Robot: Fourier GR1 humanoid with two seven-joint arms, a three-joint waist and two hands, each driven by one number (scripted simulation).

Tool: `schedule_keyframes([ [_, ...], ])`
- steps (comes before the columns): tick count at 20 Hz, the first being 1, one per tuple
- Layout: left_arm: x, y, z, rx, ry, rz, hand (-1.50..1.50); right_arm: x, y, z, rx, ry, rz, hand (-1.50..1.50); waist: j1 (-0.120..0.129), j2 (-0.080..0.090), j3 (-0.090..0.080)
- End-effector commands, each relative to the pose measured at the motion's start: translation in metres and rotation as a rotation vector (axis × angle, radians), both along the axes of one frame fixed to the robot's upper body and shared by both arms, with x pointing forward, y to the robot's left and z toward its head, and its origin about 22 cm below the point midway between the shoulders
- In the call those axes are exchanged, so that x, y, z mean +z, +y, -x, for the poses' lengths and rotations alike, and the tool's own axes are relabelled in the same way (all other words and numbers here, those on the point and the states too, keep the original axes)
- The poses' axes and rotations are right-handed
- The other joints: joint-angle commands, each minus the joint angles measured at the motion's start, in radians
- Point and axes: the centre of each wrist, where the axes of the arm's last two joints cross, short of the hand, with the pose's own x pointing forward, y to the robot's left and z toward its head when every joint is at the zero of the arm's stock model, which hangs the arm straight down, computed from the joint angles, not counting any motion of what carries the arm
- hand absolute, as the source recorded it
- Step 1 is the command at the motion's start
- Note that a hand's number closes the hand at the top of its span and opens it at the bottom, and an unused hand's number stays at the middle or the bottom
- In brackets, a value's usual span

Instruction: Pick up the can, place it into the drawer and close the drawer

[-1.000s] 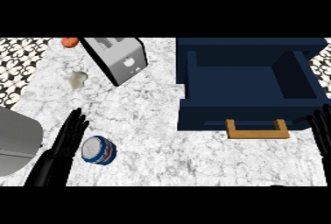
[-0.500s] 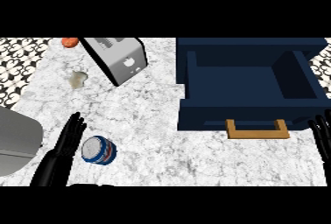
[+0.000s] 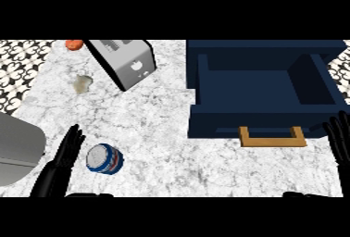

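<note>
Having drawn slightly back, the left hand point(image 3: 63, 162) stood just beside the can point(image 3: 104, 159), fingers straight; grasp pending, and the drawer point(image 3: 263, 85) gaped open.

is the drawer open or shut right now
Open. The drawer is pulled out, its blue inside showing with nothing visible in it, wooden handle toward the robot. The can sits on the counter.

you look steeply down on a white and grey marbled surface point(image 3: 171, 139). black-and-white patterned tile point(image 3: 24, 60) borders its upper left, with a sliver more at the upper right edge. a silver toaster point(image 3: 123, 62) sits tilted near the top, a small orange object point(image 3: 74, 44) beside it. a grey rounded shape point(image 3: 17, 148) fills the left edge.
</note>
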Motion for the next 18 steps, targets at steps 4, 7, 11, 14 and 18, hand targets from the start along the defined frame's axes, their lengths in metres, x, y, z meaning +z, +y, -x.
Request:
schedule_keyframes([
  [4, -0.026, 0.022, 0.017, 0.009, 0.029, 0.005, -1.5, 0.024, -0.004, -0.007, 0.0, -0.005, 0.007, -1.5, 0.001, 0.0, 0.0],
  [7, -0.032, 0.02, -0.002, 0.006, 0.03, -0.001, -1.5, 0.004, -0.016, 0.009, -0.008, -0.012, -0.018, -1.5, -0.003, 0.0, 0.0],
  [11, -0.043, 0.022, -0.001, 0.006, 0.039, 0.006, -1.5, 0.009, 0.007, 0.004, -0.013, -0.024, 0.008, -1.5, -0.002, 0.0, 0.0],
  [14, -0.056, 0.027, 0.003, 0.014, 0.043, 0.011, -1.5, 0.009, 0.006, 0.008, 0.01, -0.005, 0.001, -1.5, -0.001, 0.0, 0.0],
  [18, -0.066, 0.046, 0.012, 0.019, 0.056, 0.024, -1.5, 0.01, 0.01, 0.009, -0.004, -0.018, -0.019, -1.5, -0.001, 0.0, 0.0],
])
